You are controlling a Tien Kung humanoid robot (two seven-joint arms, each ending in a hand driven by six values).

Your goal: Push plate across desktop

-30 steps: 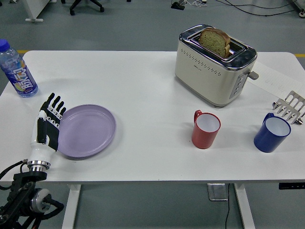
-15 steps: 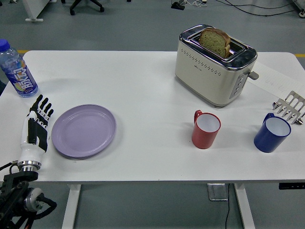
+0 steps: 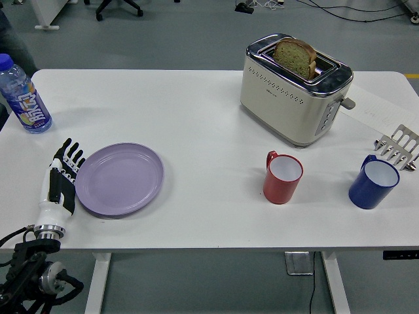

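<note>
Bright, even light from overhead falls on the white table (image 3: 209, 216), and the picture is sharp from near edge to far. Shadows are soft and short, tucked under the toaster (image 3: 296, 89) and the two mugs. A mild sheen shows on the toaster's chrome top.

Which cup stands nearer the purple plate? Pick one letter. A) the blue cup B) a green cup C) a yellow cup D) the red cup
D: the red cup stands between the purple plate and the blue cup.
</note>
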